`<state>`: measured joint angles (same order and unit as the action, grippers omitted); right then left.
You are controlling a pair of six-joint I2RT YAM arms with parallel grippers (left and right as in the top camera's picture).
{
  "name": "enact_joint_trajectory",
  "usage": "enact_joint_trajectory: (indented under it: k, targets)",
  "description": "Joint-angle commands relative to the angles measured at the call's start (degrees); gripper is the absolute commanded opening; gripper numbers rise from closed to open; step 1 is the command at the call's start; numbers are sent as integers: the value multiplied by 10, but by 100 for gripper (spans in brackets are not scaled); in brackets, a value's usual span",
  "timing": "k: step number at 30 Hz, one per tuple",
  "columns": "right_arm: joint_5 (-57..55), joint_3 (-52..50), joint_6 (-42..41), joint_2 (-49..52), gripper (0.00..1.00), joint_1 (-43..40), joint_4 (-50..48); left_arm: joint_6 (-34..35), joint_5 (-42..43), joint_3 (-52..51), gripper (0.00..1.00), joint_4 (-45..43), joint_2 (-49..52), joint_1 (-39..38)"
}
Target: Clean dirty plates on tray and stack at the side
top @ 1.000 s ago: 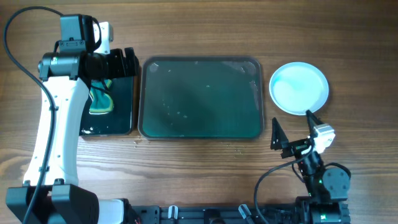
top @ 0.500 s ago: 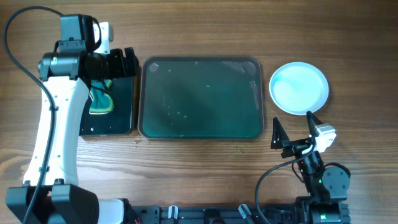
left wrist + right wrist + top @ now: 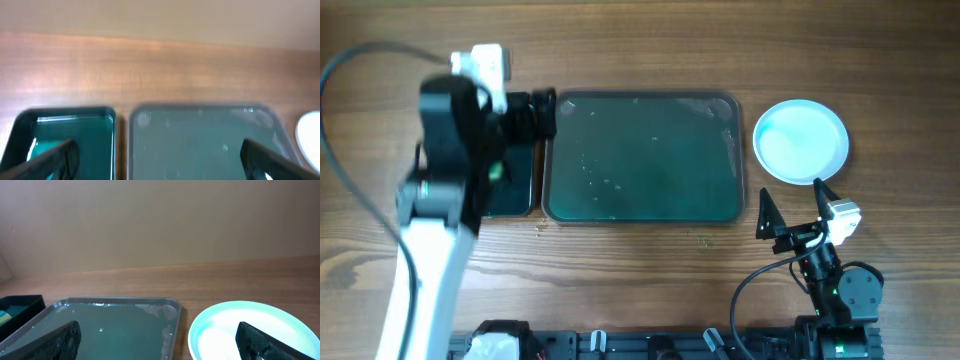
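The plates (image 3: pixel 801 140) sit as one pale-blue stack on the table right of the tray; I cannot tell how many there are. The stack also shows in the right wrist view (image 3: pixel 250 327), and its edge in the left wrist view (image 3: pixel 310 134). The dark green tray (image 3: pixel 642 200) holds no plates, only wet streaks; it shows in both wrist views (image 3: pixel 200 142) (image 3: pixel 115 322). My left gripper (image 3: pixel 535 112) is open and empty above the gap between tub and tray (image 3: pixel 160 162). My right gripper (image 3: pixel 792 205) is open and empty, just in front of the plates (image 3: pixel 162 342).
A black tub (image 3: pixel 515 185) stands left of the tray, mostly hidden under my blurred left arm. It shows in the left wrist view (image 3: pixel 70 120) with something teal inside (image 3: pixel 32 147), and in the right wrist view (image 3: pixel 20 302).
My left arm has swung up and right in a blur and now covers the tub and the green sponge seen before. The right arm, tray and plates have not moved.
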<state>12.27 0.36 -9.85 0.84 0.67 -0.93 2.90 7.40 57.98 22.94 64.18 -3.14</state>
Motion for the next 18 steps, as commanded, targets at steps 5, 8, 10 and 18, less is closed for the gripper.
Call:
enact_joint_trajectory:
  k: [5, 8, 10, 18]
  targets:
    - [-7, -1, -8, -6, 100, 2, -1, 6, 9, -420, 100, -163, -407, 1]
    - [-7, -1, -8, -6, 100, 2, -1, 9, 9, -501, 100, -165, -525, 10]
    - [-7, -1, -8, -6, 100, 2, -1, 10, 9, -546, 100, -165, -591, 19]
    - [-7, -1, -8, -6, 100, 2, -1, 10, -21, -576, 100, -189, -640, 30]
